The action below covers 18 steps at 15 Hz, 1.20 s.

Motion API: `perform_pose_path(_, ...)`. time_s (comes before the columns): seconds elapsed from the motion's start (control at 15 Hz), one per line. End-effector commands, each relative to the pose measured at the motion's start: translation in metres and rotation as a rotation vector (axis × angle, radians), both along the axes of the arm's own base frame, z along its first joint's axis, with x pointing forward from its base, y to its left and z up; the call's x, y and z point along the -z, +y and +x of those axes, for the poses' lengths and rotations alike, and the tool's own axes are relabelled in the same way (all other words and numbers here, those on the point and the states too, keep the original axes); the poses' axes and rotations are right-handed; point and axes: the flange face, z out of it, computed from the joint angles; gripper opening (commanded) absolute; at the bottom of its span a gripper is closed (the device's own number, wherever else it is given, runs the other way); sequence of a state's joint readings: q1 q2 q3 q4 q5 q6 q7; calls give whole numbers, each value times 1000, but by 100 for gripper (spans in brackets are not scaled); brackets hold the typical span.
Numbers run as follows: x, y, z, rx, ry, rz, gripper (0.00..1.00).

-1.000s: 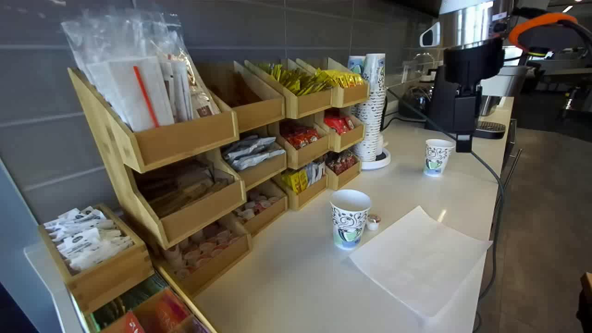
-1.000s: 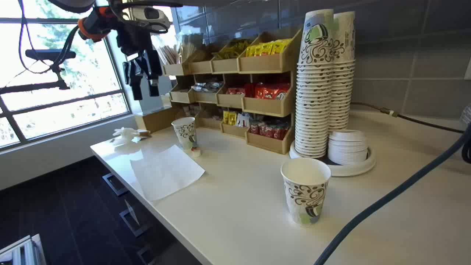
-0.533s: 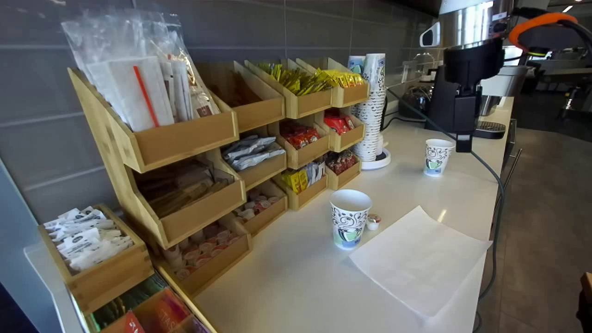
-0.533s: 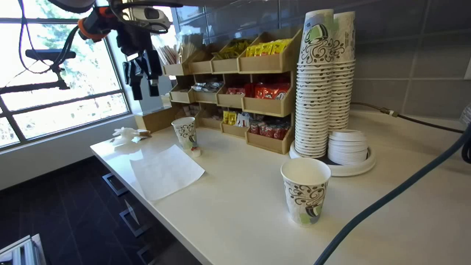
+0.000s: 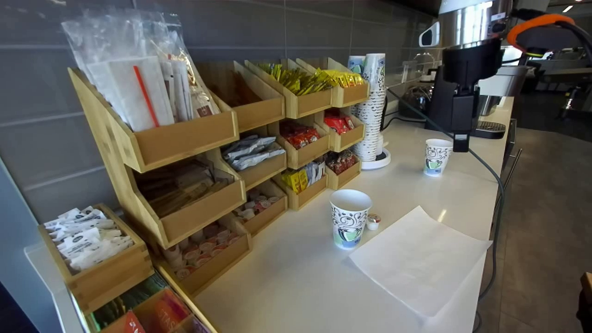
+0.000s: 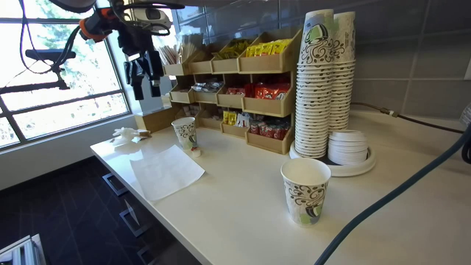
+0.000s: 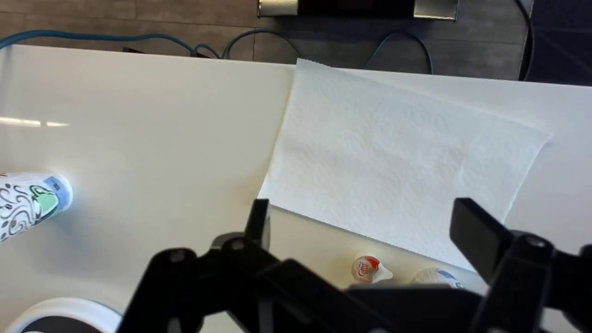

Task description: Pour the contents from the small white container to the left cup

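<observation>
The small white container (image 5: 373, 224), with a red and brown printed foil lid, stands on the counter. It also shows in an exterior view (image 6: 196, 152) and in the wrist view (image 7: 365, 269). A printed paper cup (image 5: 350, 222) stands upright close beside it, on the left in both exterior views (image 6: 185, 133); the wrist view shows only part of it (image 7: 434, 276). A second paper cup (image 6: 306, 193) stands upright farther along the counter, also in the wrist view (image 7: 27, 201). My gripper (image 6: 147, 94) is open and empty, high above the counter, its fingers wide apart in the wrist view (image 7: 363, 208).
A white paper sheet (image 5: 423, 261) lies beside the container, near the counter edge. A wooden shelf rack (image 5: 194, 138) with packets stands along the wall. Tall cup stacks (image 6: 316, 92) and lids (image 6: 347, 147) stand on a round tray. A cable (image 6: 386, 200) crosses the counter.
The arm with its open gripper has shifted very slightly towards the wall in the last half second. The container, the cups and the paper have not moved.
</observation>
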<state>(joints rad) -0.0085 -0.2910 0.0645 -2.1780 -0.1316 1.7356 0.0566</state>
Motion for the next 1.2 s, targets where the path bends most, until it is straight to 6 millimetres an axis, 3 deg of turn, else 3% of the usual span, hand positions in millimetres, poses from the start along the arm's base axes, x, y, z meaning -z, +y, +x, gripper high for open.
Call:
perform_pose_path(0.0,15,-22,12,-26,-86,126,100)
perform_pose_path(0.33,55,-54,36,-43,-196,294,100)
perform_pose_path(0.47,85,-63,50,-9,-191,367,100)
perform_pose_path(0.67,123,-66,63,28,-152,519,100)
perform_pose_path(0.87,154,-65,71,77,-109,561,100)
perform_pose_path(0.93,144,-65,59,59,-114,524,100)
perform_pose_path(1.13,160,-64,66,76,-92,534,100)
